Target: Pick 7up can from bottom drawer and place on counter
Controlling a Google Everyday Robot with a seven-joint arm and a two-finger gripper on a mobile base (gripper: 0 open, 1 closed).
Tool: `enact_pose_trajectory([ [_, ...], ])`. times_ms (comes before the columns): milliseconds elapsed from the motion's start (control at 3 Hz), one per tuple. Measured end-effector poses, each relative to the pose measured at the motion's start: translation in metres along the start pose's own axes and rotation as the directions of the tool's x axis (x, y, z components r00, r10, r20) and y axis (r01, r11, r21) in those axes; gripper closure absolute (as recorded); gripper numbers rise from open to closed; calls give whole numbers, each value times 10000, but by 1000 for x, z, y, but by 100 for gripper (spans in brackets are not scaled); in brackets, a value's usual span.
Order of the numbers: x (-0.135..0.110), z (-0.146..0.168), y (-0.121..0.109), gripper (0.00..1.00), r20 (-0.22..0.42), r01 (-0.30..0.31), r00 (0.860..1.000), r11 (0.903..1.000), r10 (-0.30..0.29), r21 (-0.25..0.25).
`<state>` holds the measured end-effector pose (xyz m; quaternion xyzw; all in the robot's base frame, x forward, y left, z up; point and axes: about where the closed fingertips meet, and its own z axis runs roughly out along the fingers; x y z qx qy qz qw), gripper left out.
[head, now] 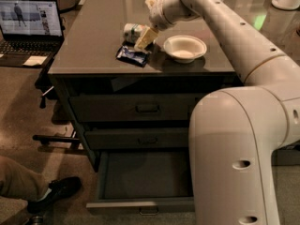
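Note:
The 7up can (131, 32) lies on its side on the counter (93, 27), just behind a dark blue snack wrapper (133, 56). My gripper (147, 21) is over the counter right beside the can's right end. Its fingers are spread, one pale fingertip (145, 38) low by the can and the other higher up, and the can rests free between and left of them. The bottom drawer (140, 205) is pulled out below, and its dark inside shows nothing in it.
A white bowl (184, 48) stands on the counter right of the gripper. An open laptop (29, 22) sits on a low surface at the left. A person's leg and shoe (49, 194) are at the bottom left. My own white body (243, 158) fills the right.

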<state>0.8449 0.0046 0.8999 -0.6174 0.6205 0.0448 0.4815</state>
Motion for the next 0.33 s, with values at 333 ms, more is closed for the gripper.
enact_pose_trajectory([
  [333,0,0,0,0,0,0,10000,10000,0,-1],
])
